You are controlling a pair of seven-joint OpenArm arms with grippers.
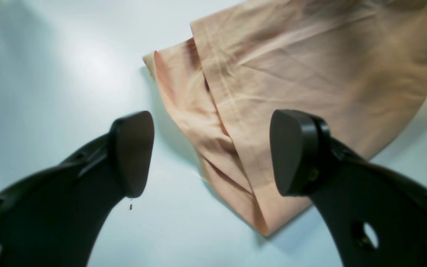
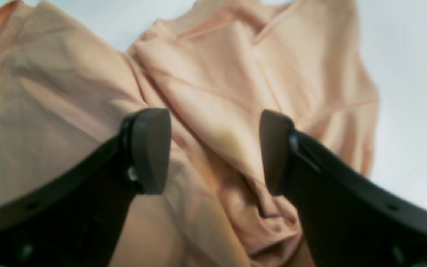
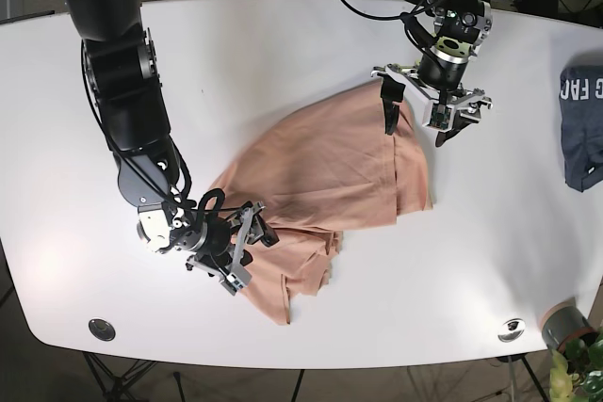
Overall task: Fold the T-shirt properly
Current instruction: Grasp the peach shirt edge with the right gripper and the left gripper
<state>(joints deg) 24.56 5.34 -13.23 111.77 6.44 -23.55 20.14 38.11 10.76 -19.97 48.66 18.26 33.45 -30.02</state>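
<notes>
A peach T-shirt (image 3: 320, 176) lies crumpled and partly folded on the white table (image 3: 283, 54). My left gripper (image 3: 415, 129) is open and hovers over the shirt's upper right corner. In the left wrist view the gripper (image 1: 213, 152) straddles a folded hem edge of the shirt (image 1: 291, 66), and its jaws do not touch the cloth. My right gripper (image 3: 247, 256) is open at the shirt's lower left end. In the right wrist view this gripper (image 2: 215, 152) stands open over bunched folds of the shirt (image 2: 217, 74), with nothing held.
A dark blue garment (image 3: 581, 124) lies at the table's right edge. A small grey pot (image 3: 562, 325) stands off the lower right corner. Two round metal fittings (image 3: 102, 329) (image 3: 512, 329) sit near the front edge. Cables run along the back.
</notes>
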